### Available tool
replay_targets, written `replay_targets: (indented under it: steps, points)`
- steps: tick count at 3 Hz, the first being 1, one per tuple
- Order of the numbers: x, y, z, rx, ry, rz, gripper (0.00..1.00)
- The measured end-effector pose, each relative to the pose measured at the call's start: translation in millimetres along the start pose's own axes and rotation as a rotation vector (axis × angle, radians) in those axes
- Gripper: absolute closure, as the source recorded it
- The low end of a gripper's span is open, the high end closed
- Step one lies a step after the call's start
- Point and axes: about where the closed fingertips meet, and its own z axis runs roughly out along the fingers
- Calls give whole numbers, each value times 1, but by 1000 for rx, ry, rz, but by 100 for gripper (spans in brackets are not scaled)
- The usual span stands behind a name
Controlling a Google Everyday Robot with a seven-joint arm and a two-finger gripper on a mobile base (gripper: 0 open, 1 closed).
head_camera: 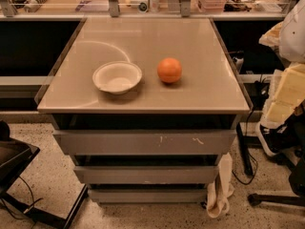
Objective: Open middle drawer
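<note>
The gripper is partly in view at the right edge, open, and the drawer lies to the left of it and lower down. What can also be told is where the drawer sits in the scene.

The plain grey flat-front middle drawer (145, 174) is in the low cabinet at the near side, facing us. It is under the wide grey top drawer front with white scratch marks (143, 142) and over the narrow grey bottom drawer front (145, 195). Its long side runs from left to right. It has no handle. A thin dark gap runs just above its top edge.

I think the drawer is not pulled out yet. To open it, it has to slide toward the near side. So the gripper would need to come in low, from the near side, and catch that top edge.

On the shiny tan table top (143, 37) a round white paper bowl (117, 77) sits on the left and a round orange fruit (169, 70) sits near it on the right. They are apart from each other.
</note>
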Motion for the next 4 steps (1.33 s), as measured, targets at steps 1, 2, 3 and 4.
replay_targets:
  steps: [1,2,3,4]
  points:
    - [0,0,0,0,0,0,0]
    - [1,14,33,-38,8,-28,0]
    - [-1,52,100,-115,-73,-79,0]
    - [-12,106,167,-187,-219,-89,0]
